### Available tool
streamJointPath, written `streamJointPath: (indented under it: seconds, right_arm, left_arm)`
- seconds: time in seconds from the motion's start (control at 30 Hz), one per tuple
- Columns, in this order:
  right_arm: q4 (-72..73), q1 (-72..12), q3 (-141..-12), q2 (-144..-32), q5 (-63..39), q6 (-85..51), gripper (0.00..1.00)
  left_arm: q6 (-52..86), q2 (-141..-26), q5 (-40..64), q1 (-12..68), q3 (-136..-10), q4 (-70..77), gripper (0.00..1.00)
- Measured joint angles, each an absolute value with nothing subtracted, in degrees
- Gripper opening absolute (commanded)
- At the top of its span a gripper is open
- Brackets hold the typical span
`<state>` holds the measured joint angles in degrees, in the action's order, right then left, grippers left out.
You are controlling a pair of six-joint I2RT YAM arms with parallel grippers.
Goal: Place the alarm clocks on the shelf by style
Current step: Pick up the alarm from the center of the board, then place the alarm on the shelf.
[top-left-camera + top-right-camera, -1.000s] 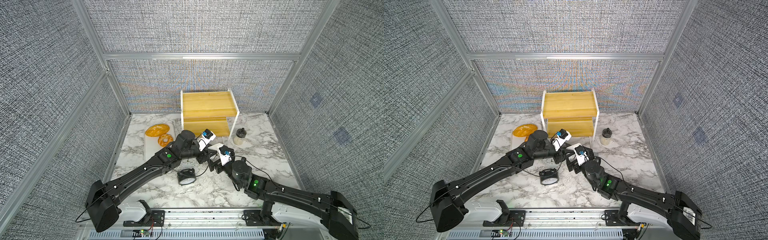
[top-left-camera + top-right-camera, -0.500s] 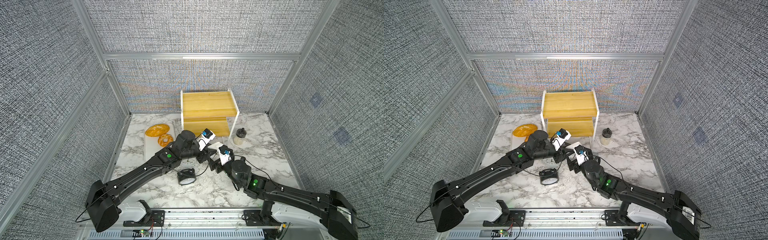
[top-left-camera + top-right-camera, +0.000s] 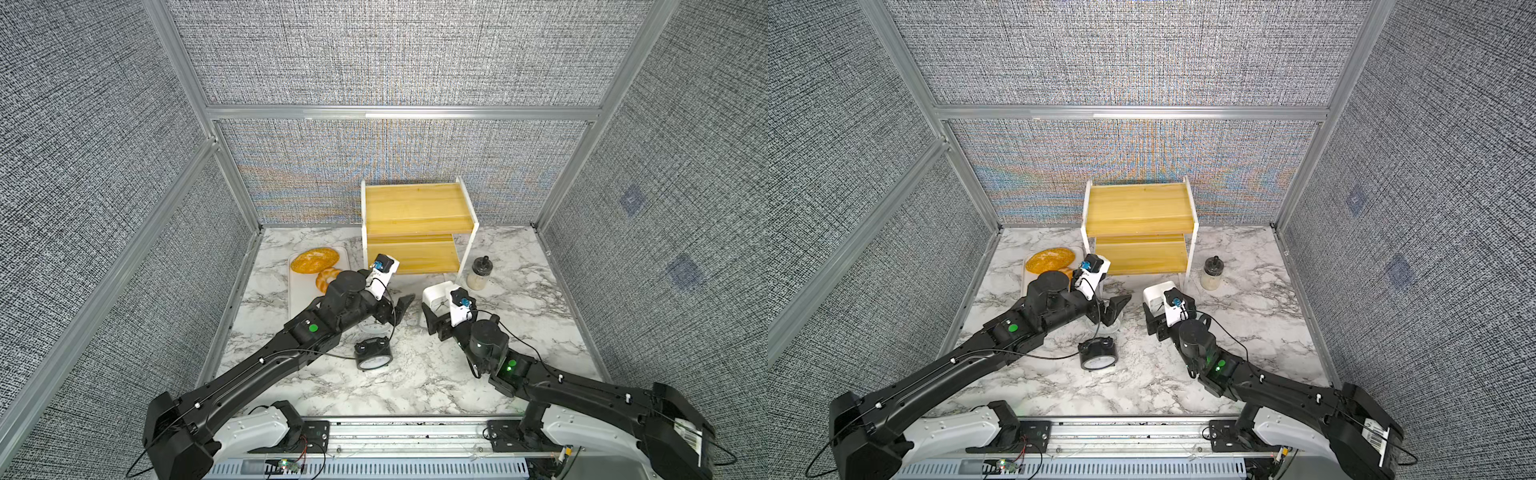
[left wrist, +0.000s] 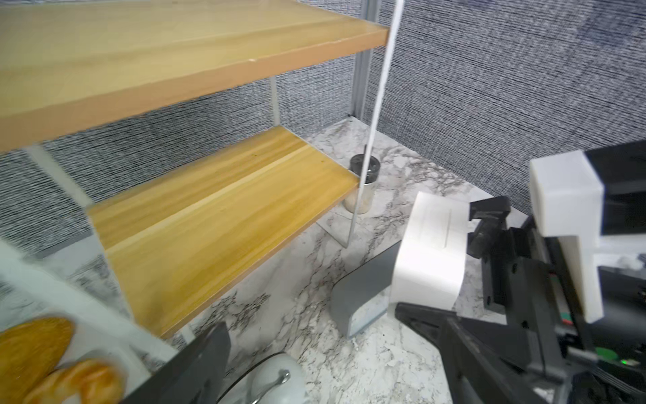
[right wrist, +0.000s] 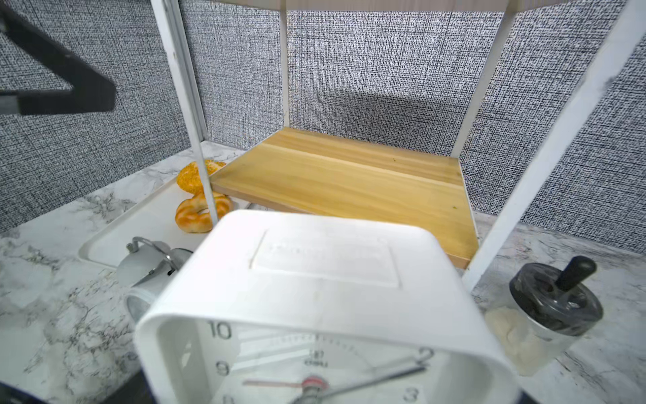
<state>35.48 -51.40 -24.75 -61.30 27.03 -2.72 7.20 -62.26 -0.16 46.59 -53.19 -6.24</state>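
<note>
Left pincer [image 3: 398, 311] gapes open over the white round twin-bell clock [image 4: 276, 383]; right pincer [image 3: 439, 308] grips the small white square clock [image 3: 433, 292].

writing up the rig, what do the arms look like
The left arm and right arm are matte black, each with a green light. White camera blocks with blue connectors sit at the wrists; thin black cables run alongside. The left tool has black wedge-shaped fingers. A barcode label marks the right elbow.

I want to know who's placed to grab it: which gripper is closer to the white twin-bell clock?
Left. The left gripper is open directly over the white twin-bell clock; the right gripper sits off to its side, around the small white square clock.
</note>
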Motion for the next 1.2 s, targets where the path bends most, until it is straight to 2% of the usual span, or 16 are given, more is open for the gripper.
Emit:
streamJointPath:
  seconds: [0.47,1.2]
  right_arm:
    - [50.6,-43.2,-31.4,-77.8,26.5,-1.1,0.7]
    - [53.3,-36.0,-43.0,-93.6,23.5,-3.1,0.7]
  left_arm:
    - [8.5,-49.8,-13.1,42.0,-44.6,-9.1,1.0]
    - [3.5,-43.3,-15.0,39.2,-41.3,-12.4,1.0]
